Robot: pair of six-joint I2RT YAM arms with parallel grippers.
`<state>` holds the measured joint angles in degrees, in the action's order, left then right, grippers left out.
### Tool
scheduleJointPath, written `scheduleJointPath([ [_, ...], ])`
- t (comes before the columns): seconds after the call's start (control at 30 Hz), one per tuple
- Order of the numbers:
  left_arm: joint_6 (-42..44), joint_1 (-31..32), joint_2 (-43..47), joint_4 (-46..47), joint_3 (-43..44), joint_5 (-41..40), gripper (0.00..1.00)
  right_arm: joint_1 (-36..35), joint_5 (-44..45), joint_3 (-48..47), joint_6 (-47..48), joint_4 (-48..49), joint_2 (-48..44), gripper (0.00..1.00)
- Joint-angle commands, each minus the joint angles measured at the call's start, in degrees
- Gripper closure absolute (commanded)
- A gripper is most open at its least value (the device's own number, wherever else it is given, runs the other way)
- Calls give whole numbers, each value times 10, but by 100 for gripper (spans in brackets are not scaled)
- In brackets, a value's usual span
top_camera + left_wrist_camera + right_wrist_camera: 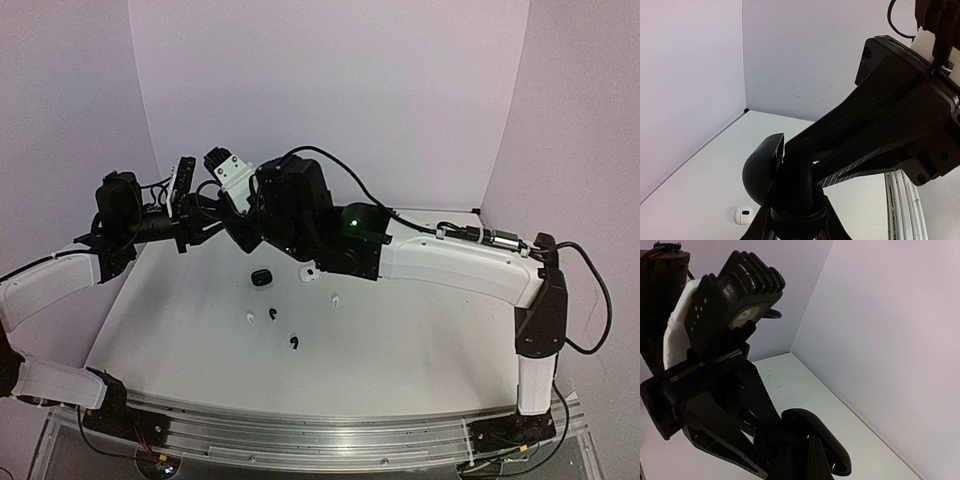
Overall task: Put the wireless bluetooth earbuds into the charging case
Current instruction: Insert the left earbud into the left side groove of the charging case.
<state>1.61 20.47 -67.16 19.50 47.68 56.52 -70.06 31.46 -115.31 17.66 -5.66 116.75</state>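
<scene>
White table [400,330], tiny black comma-shaped earbud [293,343]

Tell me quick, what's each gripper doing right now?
Left gripper: jaws closed, holding the black charging case.
Right gripper: jaws shut at the case; whether they hold anything cannot be told.

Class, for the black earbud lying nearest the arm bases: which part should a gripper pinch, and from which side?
Pinch the black earbud across its thicker end, coming straight down from above. It lies low on the table with nothing touching it, so its sides are free. Its thin curved tail would likely slip.
</scene>
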Motion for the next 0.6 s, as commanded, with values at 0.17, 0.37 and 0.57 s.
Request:
scheduleJointPath([
  [0.17,10,6,18,56,39,6,100,8,-7,-5,-15,-71,29,94],
  [0.37,10,6,18,54,36,15,100,8,-8,5,-19,-71,17,90],
  [0.57,8,6,16,51,40,18,100,8,-16,10,-12,-73,9,85],
])
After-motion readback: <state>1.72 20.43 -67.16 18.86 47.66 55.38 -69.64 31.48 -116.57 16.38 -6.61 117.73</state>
